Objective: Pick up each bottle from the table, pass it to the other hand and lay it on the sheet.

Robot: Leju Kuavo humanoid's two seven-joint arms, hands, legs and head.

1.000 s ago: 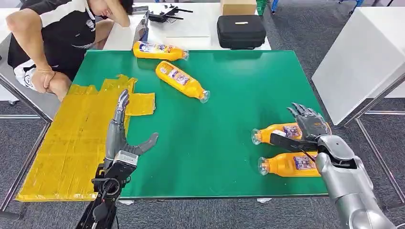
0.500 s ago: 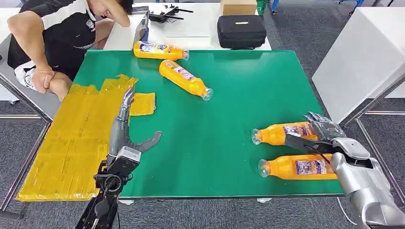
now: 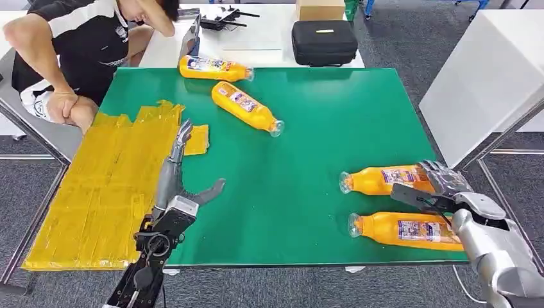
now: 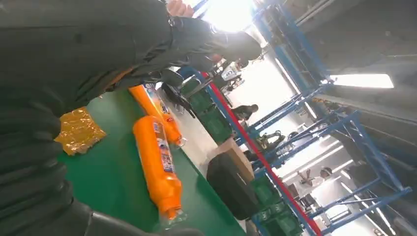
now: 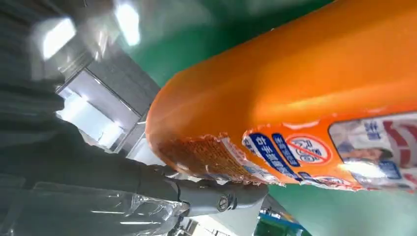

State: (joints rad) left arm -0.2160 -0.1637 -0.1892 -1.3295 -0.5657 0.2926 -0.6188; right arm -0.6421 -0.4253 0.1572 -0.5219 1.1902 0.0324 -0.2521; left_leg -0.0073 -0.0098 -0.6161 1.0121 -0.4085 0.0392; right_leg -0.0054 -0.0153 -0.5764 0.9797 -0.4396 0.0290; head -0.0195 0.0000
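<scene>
Four orange bottles lie on the green table [image 3: 308, 160]. Two lie at the far side: one at the back edge [image 3: 212, 67] and one nearer the middle [image 3: 246, 108], [image 4: 157, 162]. Two lie at the right, a farther bottle [image 3: 382, 179], [image 5: 295, 108] and a nearer one [image 3: 401, 230]. My right hand [image 3: 436, 185] straddles the farther right bottle's base, fingers over its far side and thumb [image 5: 221, 196] along its near side; the bottle still lies on the table. My left hand [image 3: 176, 173] hovers flat and empty, fingers stretched out, at the right edge of the yellow sheet [image 3: 96, 186].
A person sits bent over at the table's far left corner [image 3: 83, 45]. Behind the green table a white table holds a black case [image 3: 324, 42], [image 4: 231, 182] and a cardboard box [image 3: 319, 9]. Another white table [image 3: 487, 70] stands to the right.
My right hand has come down from above the farther right bottle to straddle its base. My left hand has drifted right and slightly forward along the sheet's edge.
</scene>
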